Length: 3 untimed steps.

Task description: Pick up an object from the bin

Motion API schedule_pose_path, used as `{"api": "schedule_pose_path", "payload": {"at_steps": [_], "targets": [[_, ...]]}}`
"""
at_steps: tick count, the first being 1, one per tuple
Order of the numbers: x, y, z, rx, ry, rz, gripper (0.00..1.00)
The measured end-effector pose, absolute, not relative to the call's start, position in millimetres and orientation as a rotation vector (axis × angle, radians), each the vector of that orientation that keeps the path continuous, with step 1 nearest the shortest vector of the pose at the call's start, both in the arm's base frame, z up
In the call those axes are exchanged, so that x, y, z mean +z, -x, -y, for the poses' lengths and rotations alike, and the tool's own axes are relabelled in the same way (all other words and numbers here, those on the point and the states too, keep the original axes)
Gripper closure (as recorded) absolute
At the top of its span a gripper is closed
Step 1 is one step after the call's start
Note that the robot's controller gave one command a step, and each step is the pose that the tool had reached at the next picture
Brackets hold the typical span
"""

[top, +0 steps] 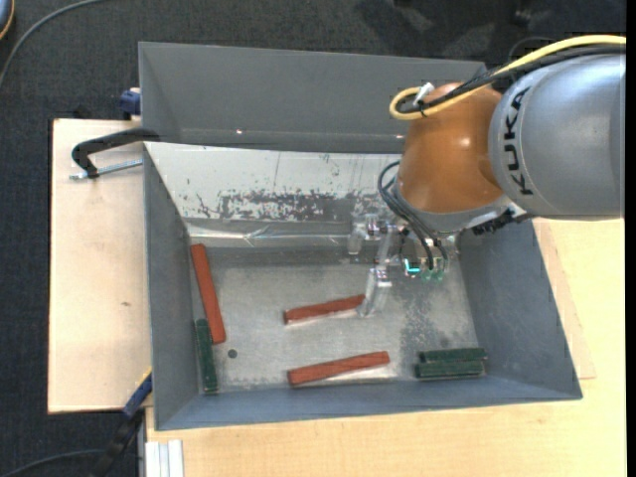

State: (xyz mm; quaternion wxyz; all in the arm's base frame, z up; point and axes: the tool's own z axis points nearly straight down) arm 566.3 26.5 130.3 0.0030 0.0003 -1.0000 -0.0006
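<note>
Closest to the front wall of the grey bin (517, 306) lies the front stick (338, 368), a flat red-brown bar on the floor, its right end raised slightly in the view. Just right of it, apart from it, sits the right green block (450, 363), dark and oblong, lying lengthwise near the front-right corner. In the front-left corner the left green block (206, 356), also dark, runs along the foot of the left wall, with a small dark speck (233, 356) on the floor beside it. Touching or nearly touching that block's far end, the left stick (207, 292), a 2nd red-brown bar, lies along the same wall and points toward the back. Farther in, about mid-floor, rests the middle stick (323, 312), the 3rd red-brown bar, well apart from the other 2. The gripper (373, 304) is down at this stick's right end, its tip touching or just beside it; whether the claw is open, closed, or gripping the stick cannot be told from this angle. Above it rises the wrist under its orange cover (452, 157), with a yellow cable (497, 73) looping over the top, and the grey arm (576, 137) reaches in from the right over the bin's right wall.
</note>
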Motion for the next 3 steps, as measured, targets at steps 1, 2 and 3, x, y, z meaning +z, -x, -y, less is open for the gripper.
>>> {"api": "schedule_pose_path", "payload": {"at_steps": [1,2,3], "targets": [[68.8,-545.8,-56.5,-0.003,-0.421,3.108,0.00],[70.6,-546.8,-55.7,-0.003,-0.418,3.112,1.00],[234.4,-521.0,-55.4,0.000,-0.472,3.120,1.00]]}}
